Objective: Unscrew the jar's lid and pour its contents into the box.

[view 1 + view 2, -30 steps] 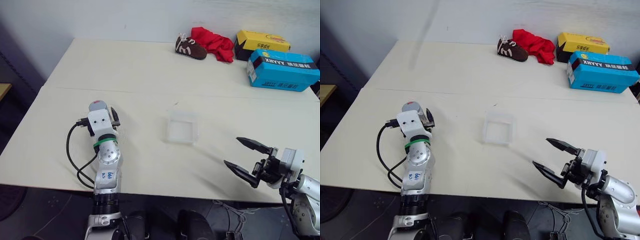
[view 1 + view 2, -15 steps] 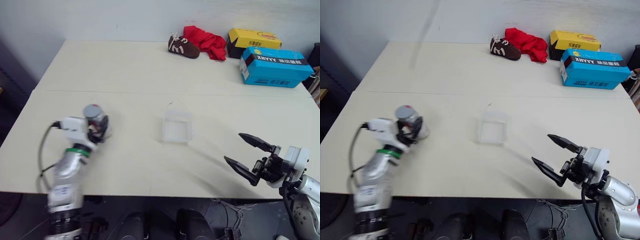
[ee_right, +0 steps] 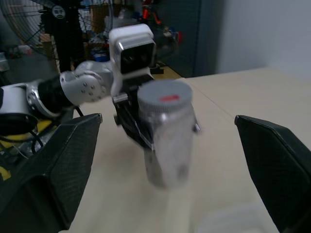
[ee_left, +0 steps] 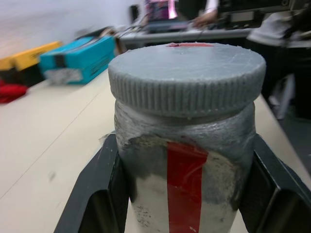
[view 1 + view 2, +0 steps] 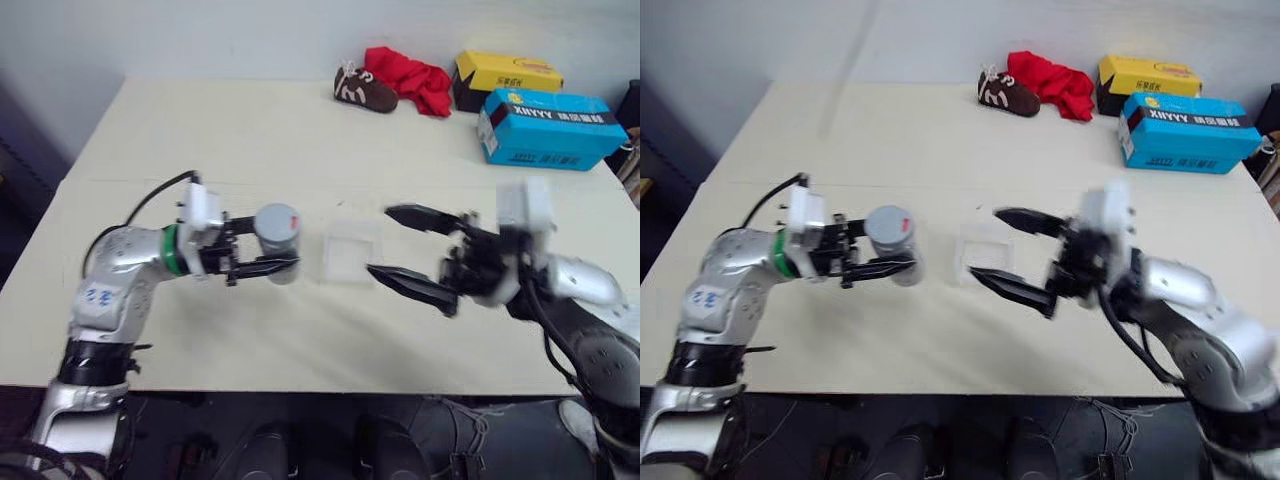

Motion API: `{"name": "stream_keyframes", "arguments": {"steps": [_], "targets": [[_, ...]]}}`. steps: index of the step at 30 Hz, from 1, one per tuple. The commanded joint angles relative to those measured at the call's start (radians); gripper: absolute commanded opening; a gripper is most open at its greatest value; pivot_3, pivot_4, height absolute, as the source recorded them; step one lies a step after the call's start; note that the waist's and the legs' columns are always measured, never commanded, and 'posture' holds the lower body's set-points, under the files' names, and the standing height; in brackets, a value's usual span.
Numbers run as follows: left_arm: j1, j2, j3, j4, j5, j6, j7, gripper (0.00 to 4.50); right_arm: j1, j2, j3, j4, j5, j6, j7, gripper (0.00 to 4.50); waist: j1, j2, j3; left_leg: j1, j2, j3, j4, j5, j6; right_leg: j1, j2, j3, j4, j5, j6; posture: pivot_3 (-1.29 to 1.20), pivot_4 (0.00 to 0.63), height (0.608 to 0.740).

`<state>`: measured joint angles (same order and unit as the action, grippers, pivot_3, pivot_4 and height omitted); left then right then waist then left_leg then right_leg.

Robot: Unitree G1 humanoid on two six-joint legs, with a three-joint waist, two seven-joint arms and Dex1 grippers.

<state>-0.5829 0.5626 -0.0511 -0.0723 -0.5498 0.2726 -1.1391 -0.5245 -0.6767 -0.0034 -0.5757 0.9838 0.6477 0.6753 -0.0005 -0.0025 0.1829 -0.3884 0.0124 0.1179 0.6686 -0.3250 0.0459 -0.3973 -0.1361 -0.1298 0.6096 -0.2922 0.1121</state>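
The jar [image 5: 277, 245] is held upright just left of the box [image 5: 345, 255], a little above the table, with my left gripper [image 5: 272, 258] shut on its sides. Its grey lid [image 4: 187, 77] with a red mark is screwed on, and a red stripe runs down the frosted wall [image 4: 187, 184]. The contents are hidden inside. My right gripper [image 5: 380, 241] stands open and level over the box's right side, pointing at the jar [image 3: 167, 141], apart from it. Its two black fingers [image 3: 53, 170] stand wide apart, to the right of the jar.
At the table's far right stand a blue carton [image 5: 545, 130] and a yellow carton [image 5: 505, 75]. A red cloth [image 5: 410, 80] and a brown shoe [image 5: 360, 90] lie beside them. The table's near edge [image 5: 300, 385] runs below both arms.
My left gripper has lifted the jar and swung it right, up to the box. My right gripper has risen and moved left over the box, still open. The camera has shifted slightly.
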Motion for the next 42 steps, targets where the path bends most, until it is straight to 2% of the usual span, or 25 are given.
{"name": "stream_keyframes", "arguments": {"steps": [1,7,16,20,23,24,27,30,34,37,39,42], "targets": [[-0.029,-0.019,-0.011,-0.013,0.011,-0.015,-0.013,2.35,-0.09,0.052,0.043,0.036,-0.027,0.05,-0.059,4.5,-0.002,0.0,0.0,0.0,0.0,0.001,0.0,0.0,0.0,0.0,0.0,0.0,0.0,0.0,0.0,0.0,0.15,0.74],[-0.034,-0.074,-0.012,-0.007,0.027,-0.031,0.007,2.35,-0.164,0.111,0.091,0.065,-0.109,0.057,-0.059,4.5,0.003,0.0,0.0,-0.003,0.0,-0.001,0.008,-0.001,0.003,0.001,0.001,-0.001,0.0,0.001,0.001,0.0,0.15,0.74],[-0.004,-0.1,-0.015,-0.044,0.039,-0.021,0.044,2.35,-0.149,0.135,0.117,0.065,-0.173,0.054,-0.023,4.5,-0.001,0.0,0.0,-0.004,0.001,-0.001,0.014,-0.001,0.005,0.003,0.0,0.0,0.001,0.003,0.005,0.0,0.15,0.74],[-0.002,-0.101,-0.011,-0.044,0.039,-0.021,0.049,2.35,-0.138,0.145,0.112,0.071,-0.191,0.051,-0.007,3.66,-0.001,0.0,0.0,-0.004,0.001,-0.001,0.014,-0.001,0.005,0.003,0.0,0.0,0.001,0.003,0.005,0.0,0.15,0.74],[-0.009,-0.101,-0.01,-0.039,0.037,-0.021,0.048,2.35,-0.127,0.142,0.114,0.075,-0.206,0.052,0.021,2.59,-0.001,0.0,0.0,-0.004,0.001,-0.001,0.014,-0.001,0.005,0.003,0.0,0.0,0.001,0.003,0.005,0.0,0.15,0.74],[-0.011,-0.1,-0.011,-0.039,0.036,-0.021,0.046,2.35,-0.126,0.142,0.114,0.077,-0.208,0.052,0.028,2.5,-0.001,0.0,0.0,-0.004,0.001,-0.001,0.014,-0.001,0.005,0.003,0.0,0.0,0.001,0.003,0.005,0.0,0.15,0.74],[-0.015,-0.097,-0.013,-0.042,0.03,-0.019,0.034,2.35,-0.129,0.143,0.107,0.089,-0.207,0.043,0.055,2.51,-0.002,0.0,0.0,-0.004,0.001,-0.001,0.014,-0.001,0.005,0.003,0.0,0.0,0.001,0.003,0.005,0.0,0.15,0.74],[-0.021,-0.089,-0.019,-0.044,0.014,-0.009,-0.001,2.35,-0.147,0.129,0.096,0.117,-0.186,0.021,0.144,2.51,-0.001,0.0,0.0,-0.004,0.001,-0.001,0.014,-0.001,0.005,0.003,0.0,0.0,0.001,0.003,0.005,0.0,0.15,0.74],[-0.036,-0.062,-0.04,-0.045,-0.024,0.011,-0.126,2.35,-0.2,0.056,0.089,0.167,-0.115,0.047,0.388,2.51,0.0,0.0,0.0,-0.004,0.001,-0.001,0.014,-0.001,0.005,0.003,0.0,0.0,0.001,0.003,0.005,0.0,0.15,0.74],[-0.04,-0.047,-0.069,-0.074,-0.047,0.018,-0.217,2.35,-0.253,0.008,0.123,0.221,-0.137,0.049,0.523,2.51,-0.002,0.0,0.0,-0.004,0.001,-0.001,0.014,-0.001,0.006,0.003,0.0,0.0,0.001,0.003,0.005,0.0,0.15,0.74],[-0.04,-0.05,-0.08,-0.09,-0.052,0.021,-0.233,2.35,-0.272,0.007,0.133,0.249,-0.159,0.03,0.566,2.51,-0.003,0.0,0.0,-0.003,0.001,-0.001,0.014,-0.001,0.006,0.003,0.0,0.0,0.001,0.003,0.005,0.0,0.15,0.74],[-0.036,-0.067,-0.073,-0.098,-0.045,0.022,-0.204,2.35,-0.284,0.049,0.123,0.296,-0.19,-0.01,0.543,2.51,-0.004,0.0,0.0,-0.003,0.001,-0.001,0.014,-0.001,0.005,0.003,0.0,0.0,0.001,0.003,0.005,0.0,0.15,0.74]]}}
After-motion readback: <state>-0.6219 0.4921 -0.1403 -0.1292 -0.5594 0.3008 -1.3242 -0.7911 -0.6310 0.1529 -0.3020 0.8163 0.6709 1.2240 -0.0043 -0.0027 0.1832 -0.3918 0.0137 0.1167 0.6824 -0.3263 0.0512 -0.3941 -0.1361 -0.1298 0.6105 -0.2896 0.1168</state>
